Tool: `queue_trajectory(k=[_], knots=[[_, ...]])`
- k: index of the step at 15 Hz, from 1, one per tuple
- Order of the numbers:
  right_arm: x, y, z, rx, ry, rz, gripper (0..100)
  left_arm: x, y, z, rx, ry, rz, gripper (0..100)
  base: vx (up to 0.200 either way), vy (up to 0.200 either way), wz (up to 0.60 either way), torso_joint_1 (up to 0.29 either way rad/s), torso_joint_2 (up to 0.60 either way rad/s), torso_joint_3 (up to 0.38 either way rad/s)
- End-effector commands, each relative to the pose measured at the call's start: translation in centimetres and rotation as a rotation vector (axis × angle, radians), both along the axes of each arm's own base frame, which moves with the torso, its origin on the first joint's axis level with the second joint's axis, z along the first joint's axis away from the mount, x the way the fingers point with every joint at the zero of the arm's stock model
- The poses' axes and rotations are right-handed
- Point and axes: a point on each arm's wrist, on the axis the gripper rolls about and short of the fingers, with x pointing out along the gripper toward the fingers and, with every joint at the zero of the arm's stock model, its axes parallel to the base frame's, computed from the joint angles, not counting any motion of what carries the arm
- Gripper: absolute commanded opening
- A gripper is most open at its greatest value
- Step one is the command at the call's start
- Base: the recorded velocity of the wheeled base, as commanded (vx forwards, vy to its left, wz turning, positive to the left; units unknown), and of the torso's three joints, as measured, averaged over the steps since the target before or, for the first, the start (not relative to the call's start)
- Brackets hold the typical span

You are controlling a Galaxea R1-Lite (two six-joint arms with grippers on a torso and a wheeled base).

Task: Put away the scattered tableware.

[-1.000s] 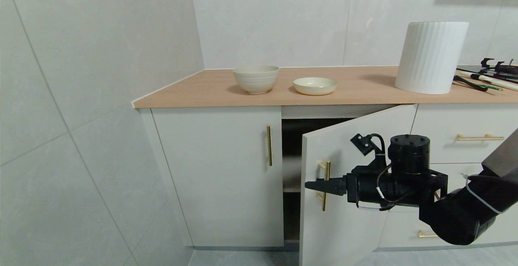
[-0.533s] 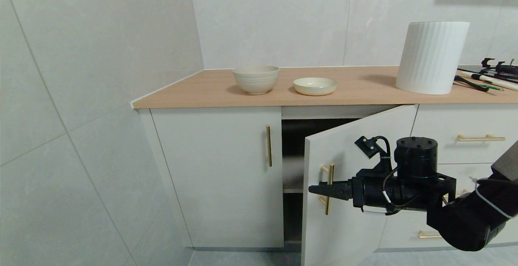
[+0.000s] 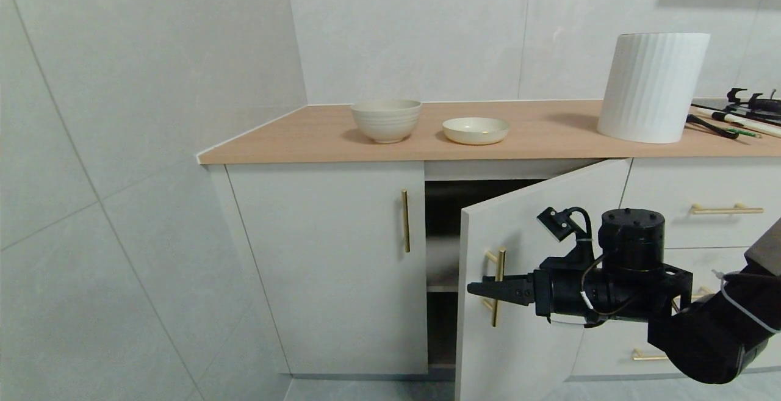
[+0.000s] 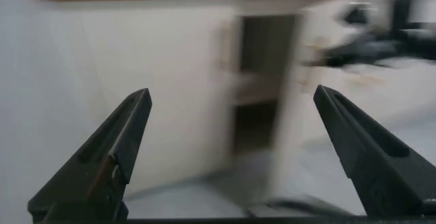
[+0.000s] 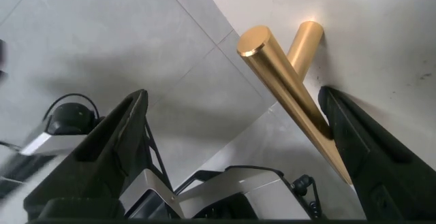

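Right end effector [image 3: 483,288] sat at the open cabinet door's [image 3: 525,218] brass handle [image 3: 501,263], fingers apart. Left end effector [image 4: 231,94] was spread wide too.

A ribbed, off-white bowl [image 3: 386,119] stands upright on the wooden desk [image 3: 549,132], toward its left end. To its right, near but not touching, sits a shallow cream dish [image 3: 475,130], lower and slightly narrower-rimmed, also right side up.
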Motion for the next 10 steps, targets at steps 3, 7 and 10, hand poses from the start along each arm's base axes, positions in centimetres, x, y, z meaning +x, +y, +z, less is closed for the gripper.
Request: queue_trajectory(k=[3,7,10], knots=[[0.1,0.0,0.0,0.004,-0.008,-0.002,100,15.5,-3.1,5.2,0.006,0.385,-0.415,100,0.0,0.0,0.0,0.0,0.0,0.0],[0.3,0.2,-0.3,0.01,-0.015,-0.001,100,26.2,-9.2,-3.1,0.05,0.603,-0.535,100,0.0,0.0,0.0,0.0,0.0,0.0],[1.0,0.5,-0.7,0.019,-0.027,-0.002,100,30.2,-12.1,-7.8,0.051,0.611,-0.534,100,0.0,0.0,0.0,0.0,0.0,0.0]])
